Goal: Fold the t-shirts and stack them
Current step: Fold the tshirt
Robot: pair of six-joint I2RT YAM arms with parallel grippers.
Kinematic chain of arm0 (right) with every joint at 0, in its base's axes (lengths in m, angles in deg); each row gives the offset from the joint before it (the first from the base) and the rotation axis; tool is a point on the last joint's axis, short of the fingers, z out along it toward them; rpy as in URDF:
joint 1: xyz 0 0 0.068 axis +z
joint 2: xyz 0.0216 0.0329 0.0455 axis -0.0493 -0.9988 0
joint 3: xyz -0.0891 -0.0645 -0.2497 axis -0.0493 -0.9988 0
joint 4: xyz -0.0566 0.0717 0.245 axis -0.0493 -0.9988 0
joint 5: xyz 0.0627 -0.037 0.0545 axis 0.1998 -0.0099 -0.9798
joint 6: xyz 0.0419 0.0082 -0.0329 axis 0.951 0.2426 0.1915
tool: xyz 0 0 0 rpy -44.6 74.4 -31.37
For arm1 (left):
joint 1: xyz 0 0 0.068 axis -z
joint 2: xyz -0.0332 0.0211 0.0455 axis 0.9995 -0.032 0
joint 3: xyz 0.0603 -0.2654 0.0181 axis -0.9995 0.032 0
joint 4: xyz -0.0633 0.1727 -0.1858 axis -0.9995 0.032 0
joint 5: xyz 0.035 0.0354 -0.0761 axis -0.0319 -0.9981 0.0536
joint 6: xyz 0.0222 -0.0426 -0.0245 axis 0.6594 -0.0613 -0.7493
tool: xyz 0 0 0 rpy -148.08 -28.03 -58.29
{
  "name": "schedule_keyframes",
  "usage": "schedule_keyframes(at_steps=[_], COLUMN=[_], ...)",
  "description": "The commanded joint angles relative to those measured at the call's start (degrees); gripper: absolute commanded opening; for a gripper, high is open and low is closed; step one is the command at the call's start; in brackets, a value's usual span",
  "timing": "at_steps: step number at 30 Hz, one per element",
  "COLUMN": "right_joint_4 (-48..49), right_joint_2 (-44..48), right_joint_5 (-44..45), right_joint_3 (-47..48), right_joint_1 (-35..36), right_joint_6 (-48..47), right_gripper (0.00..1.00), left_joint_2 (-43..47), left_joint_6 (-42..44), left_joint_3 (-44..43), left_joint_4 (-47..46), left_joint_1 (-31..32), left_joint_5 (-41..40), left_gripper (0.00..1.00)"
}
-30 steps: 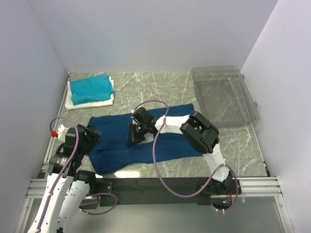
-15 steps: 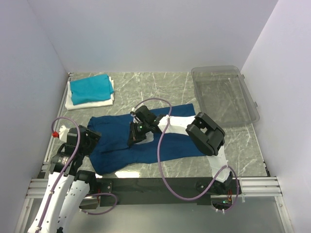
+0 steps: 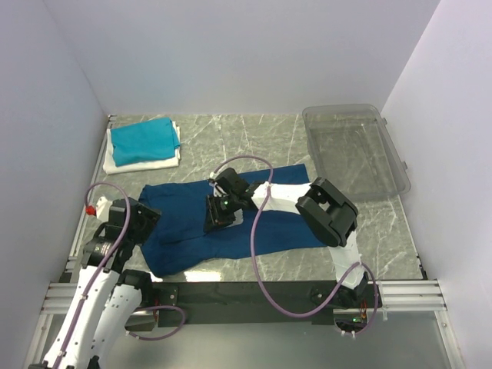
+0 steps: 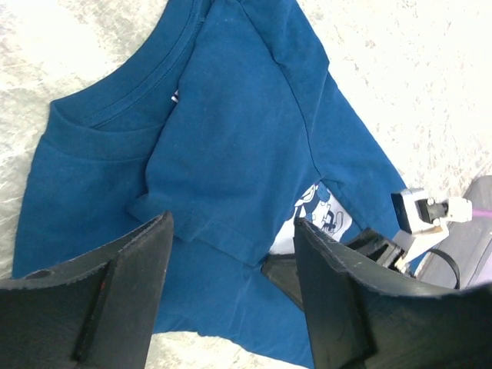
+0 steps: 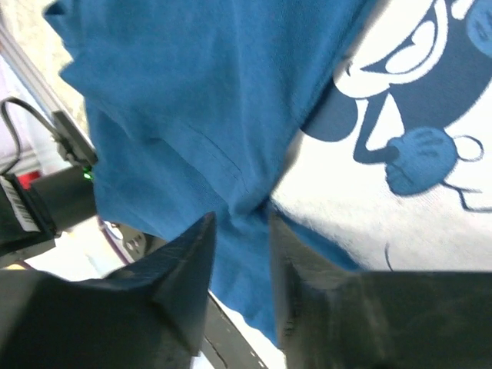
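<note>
Navy cloth is spread across the middle of the table (image 3: pixel 231 138): the blue tee (image 3: pixel 181 238) is laid out flat, one sleeve (image 4: pixel 231 154) already turned in over the body beside the pale chest print (image 5: pixel 400 154). At the back left the teal tee (image 3: pixel 142 138) is seen folded on the white one (image 3: pixel 146 163).

The right gripper (image 5: pixel 240 227) is held low over the shirt's middle, jaws narrowly parted, a pucker of cloth lying right at the gap. That pucker is not nipped. The left gripper (image 4: pixel 231 231) is held wide apart above the sleeve hem, and nothing is held in it.

Danger now: if the pucker is caught on a pad as the right arm is raised, the turned-in sleeve could be dragged open and the fold lost. A snag is also risked from the purple cable (image 3: pixel 252 246) looped over the shirt, should the arm be swung wide.
</note>
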Motion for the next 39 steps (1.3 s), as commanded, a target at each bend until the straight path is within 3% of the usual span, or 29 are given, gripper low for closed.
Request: schedule_keyframes(at_steps=[1, 4, 6, 9, 11, 15, 19, 27, 39], right_joint_4=[-3.0, -6.6, -11.2, -17.5, -18.0, -14.9, -17.4, -15.7, -15.0], right_joint_2=[5.3, 7.2, 8.7, 10.6, 13.8, 18.9, 19.7, 22.8, 19.4], right_joint_5=[1.5, 2.5, -0.8, -16.9, -20.7, -20.3, -17.6, -17.5, -17.8], right_joint_3=[0.6, 2.6, 5.7, 9.0, 8.2, 4.4, 4.5, 1.3, 2.5], right_joint_1=[-0.8, -2.6, -4.9, -9.4, -14.8, -21.7, -25.7, -29.3, -30.5], right_joint_6=[-4.1, -9.4, -25.4, -41.4, -48.3, -51.7, -54.3, -53.7, -51.2], right_gripper=[0.44, 0.48, 0.50, 0.51, 0.59, 0.60, 0.59, 0.59, 0.59], left_joint_2=[-2.3, -5.5, -9.1, -14.0, -19.0, -27.1, -34.6, -51.7, -63.5], left_joint_6=[0.7, 1.3, 2.6, 7.0, 11.9, 19.6, 25.9, 33.9, 43.4], left_joint_3=[0.9, 1.7, 1.6, 0.4, -1.0, -2.2, -4.6, -13.1, -19.9], left_joint_4=[-4.9, -8.9, -12.9, -20.1, -23.7, -33.0, -38.4, -39.8, -35.0], left_joint_1=[-0.1, -0.2, -0.6, -2.9, -7.2, -17.3, -22.1, -25.7, -26.5], left_joint_5=[1.0, 0.8, -0.3, 2.1, 5.4, 15.9, 19.7, 21.3, 27.7], left_gripper=[0.68, 0.67, 0.68, 0.70, 0.70, 0.68, 0.65, 0.59, 0.57])
